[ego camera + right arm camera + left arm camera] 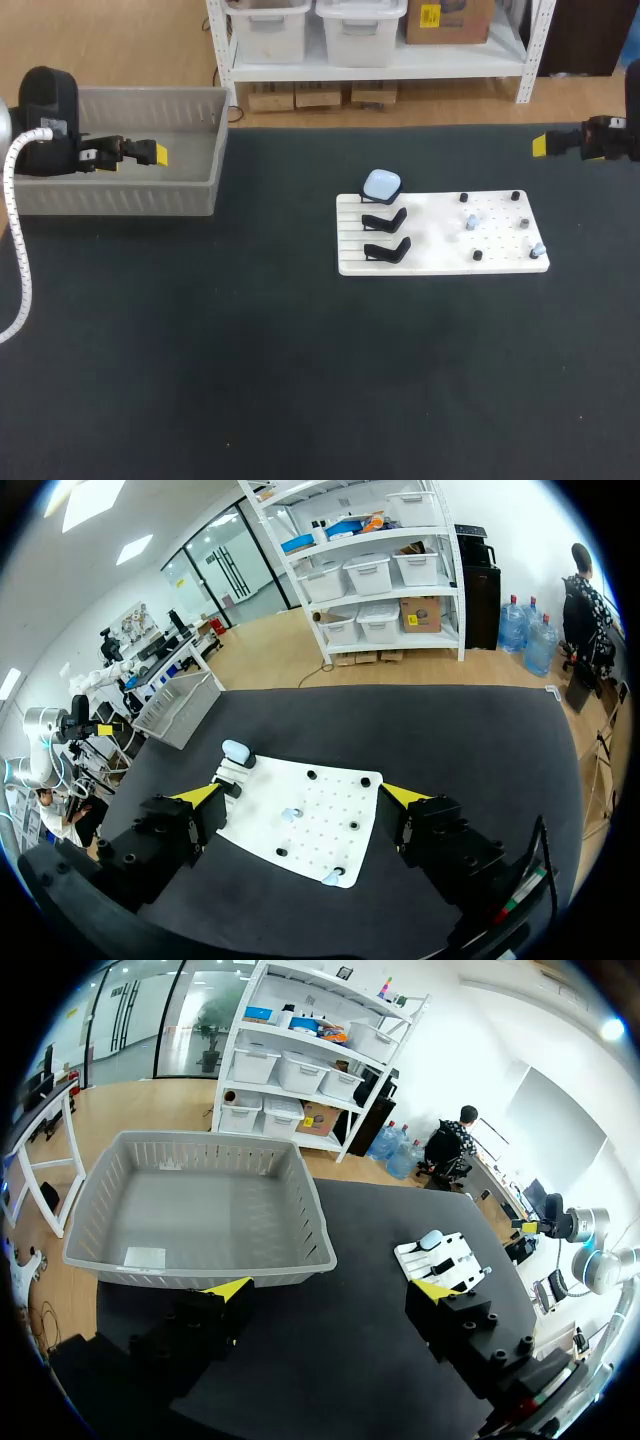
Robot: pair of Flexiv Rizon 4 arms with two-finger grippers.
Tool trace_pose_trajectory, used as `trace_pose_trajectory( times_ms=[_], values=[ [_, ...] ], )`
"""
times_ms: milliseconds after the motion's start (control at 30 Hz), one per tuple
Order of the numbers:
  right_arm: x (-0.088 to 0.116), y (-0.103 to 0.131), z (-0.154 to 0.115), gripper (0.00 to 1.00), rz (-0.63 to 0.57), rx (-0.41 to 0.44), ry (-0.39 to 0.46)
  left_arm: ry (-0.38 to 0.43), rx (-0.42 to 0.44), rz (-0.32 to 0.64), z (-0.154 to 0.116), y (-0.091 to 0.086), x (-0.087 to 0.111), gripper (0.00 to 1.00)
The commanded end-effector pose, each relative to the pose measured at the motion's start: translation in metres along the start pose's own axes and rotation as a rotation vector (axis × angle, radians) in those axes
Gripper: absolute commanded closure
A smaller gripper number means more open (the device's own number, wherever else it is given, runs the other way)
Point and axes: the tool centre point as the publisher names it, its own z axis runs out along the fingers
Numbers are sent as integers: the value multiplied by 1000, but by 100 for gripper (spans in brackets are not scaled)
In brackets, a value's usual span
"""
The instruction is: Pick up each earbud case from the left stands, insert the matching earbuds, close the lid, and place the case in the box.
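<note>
2 claws are held well apart from the work, each with its fingers spread wide and nothing between them. The left claw is held over the grey slatted box, which is set at the far left of the dark tabletop. The right claw is held at the tabletop's far right edge, and from its wrist view the white pegboard is seen ahead of and below its fingers.

The pegboard is laid flat right of the tabletop's middle, well apart from the box. 3 black stands are lined up along its left side, one behind the other. 1 pale blue earbud case is carried on the farthest stand, on the side nearest the shelving. Whether its lid is fully shut cannot be told.

On the right part of the pegboard 2 small pale earbuds are seen. 1 earbud is set near the middle of the hole grid, and the other earbud is set at the near right corner. 4 black pegs are spread around them, none touching an earbud as far as can be told.
</note>
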Motion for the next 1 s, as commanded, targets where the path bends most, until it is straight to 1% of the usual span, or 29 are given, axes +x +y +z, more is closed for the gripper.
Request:
trace_pose_trajectory(
  times_ms=[33,667,767,800,833,900,933,967,1000],
  values=[
    [0,0,0,0,0,2,1,4,-8,-2,0,-2,-1,0],
    [0,0,0,0,0,2,1,4,-8,-2,0,-2,-1,0],
    [0,0,0,0,0,2,1,-17,31,45,-2,-6,0,0],
    [0,0,0,0,0,2,1,-42,72,61,-3,-8,1,0],
    [0,0,0,0,0,2,1,-55,81,82,-3,-8,1,0],
    [0,0,0,0,0,2,1,-112,167,163,-6,-12,1,0],
    [0,0,0,0,0,2,1,-122,217,202,-7,-13,-1,0],
    [0,0,0,0,0,2,1,-148,249,253,-9,-15,-1,0],
    [0,0,0,0,0,2,1,-152,269,288,-9,-17,-3,0]
  ],
)
